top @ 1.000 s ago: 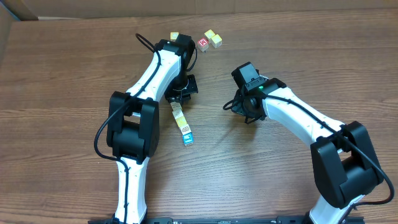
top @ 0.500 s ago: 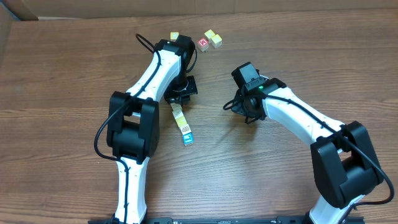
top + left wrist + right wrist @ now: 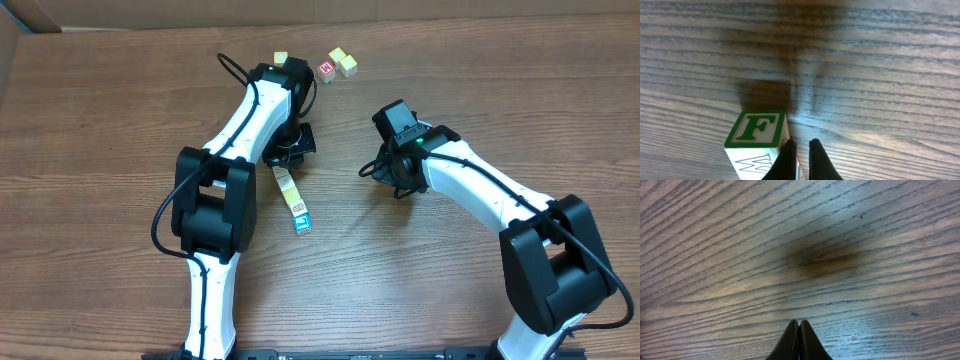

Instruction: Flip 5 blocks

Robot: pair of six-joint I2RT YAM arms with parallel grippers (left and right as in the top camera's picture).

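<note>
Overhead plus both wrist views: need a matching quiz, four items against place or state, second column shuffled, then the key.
Column A
1. F block
2. left gripper
3. right gripper
4. red-faced cube

Column B
a. shut, right beside the F block
b. near the far edge of the table
c. green letter on top, black line drawing on a side face
d. shut, over bare table

Pairs: 1-c, 2-a, 3-d, 4-b
</note>
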